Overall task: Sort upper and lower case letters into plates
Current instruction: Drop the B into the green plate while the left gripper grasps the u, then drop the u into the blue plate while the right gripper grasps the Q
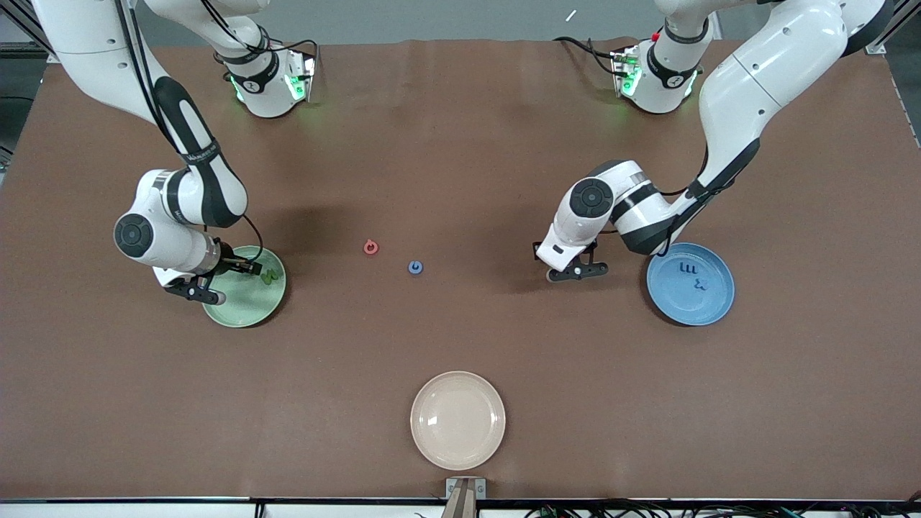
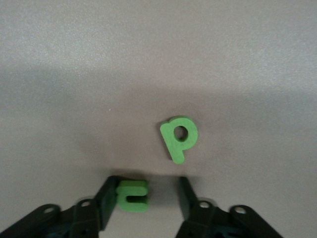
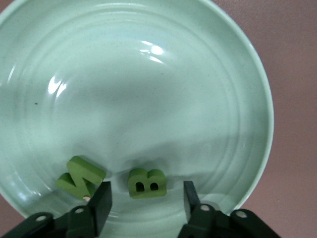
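My left gripper (image 1: 573,263) is low over the bare table beside the blue plate (image 1: 709,306). In the left wrist view it (image 2: 147,186) is open around a green letter n or u, which touches one finger and stands clear of the other. A green letter p (image 2: 179,138) lies just past it. Two dark blue letters (image 1: 689,267) lie in the blue plate. My right gripper (image 1: 227,280) hangs open over the pale green plate (image 1: 245,309). A green B (image 3: 147,182) lies free between its fingers, with a green N-shaped letter (image 3: 79,176) beside it. A red letter (image 1: 370,247) and a blue letter (image 1: 415,267) lie mid-table.
A cream-white plate (image 1: 457,420) sits near the front camera's edge of the table. Both arm bases stand along the farthest edge from the front camera. The brown table (image 1: 460,144) spreads wide between the plates.
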### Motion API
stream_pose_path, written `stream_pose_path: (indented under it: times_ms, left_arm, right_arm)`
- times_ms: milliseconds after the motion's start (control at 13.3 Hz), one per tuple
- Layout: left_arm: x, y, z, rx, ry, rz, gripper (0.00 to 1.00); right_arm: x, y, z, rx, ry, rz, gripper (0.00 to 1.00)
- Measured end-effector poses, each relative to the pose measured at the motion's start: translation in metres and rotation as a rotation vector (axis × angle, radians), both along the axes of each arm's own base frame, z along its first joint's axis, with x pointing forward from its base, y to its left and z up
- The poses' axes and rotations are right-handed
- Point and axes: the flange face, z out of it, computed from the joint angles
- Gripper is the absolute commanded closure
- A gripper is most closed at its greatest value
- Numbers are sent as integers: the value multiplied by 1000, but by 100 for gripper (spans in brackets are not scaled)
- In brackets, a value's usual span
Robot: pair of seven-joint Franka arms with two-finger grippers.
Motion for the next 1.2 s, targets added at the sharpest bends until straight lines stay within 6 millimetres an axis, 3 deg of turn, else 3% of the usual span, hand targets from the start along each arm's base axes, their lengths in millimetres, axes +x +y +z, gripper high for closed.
stream_pose_path:
  times_ms: [150,301,451,602,752,902,1053,1203]
  left_arm:
    - [0,0,2,1,-3,-1,76]
    - [0,-2,3,-2,-7,-3,82]
    - [1,-1,4,-2,-7,-1,85]
    - [4,3,5,3,-11,7,85]
    - [16,17,16,22,-28,33,86]
    - [33,38,43,21,-51,35,86]
    - [49,77,71,29,-46,4,86]
    - [61,125,84,34,-25,-25,86]
  right_arm:
    - [4,5,20,9,12,-6,0]
    - [9,22,55,7,4,-62,0]
    - [10,66,81,-8,-20,-134,0]
    - [5,131,88,-24,-54,-192,0]
    - [-6,189,87,-15,-107,-168,0]
    - [-21,239,68,-4,-145,-94,0]
    - [-36,270,37,-6,-154,-34,3]
    - [-46,283,16,-13,-142,23,5]
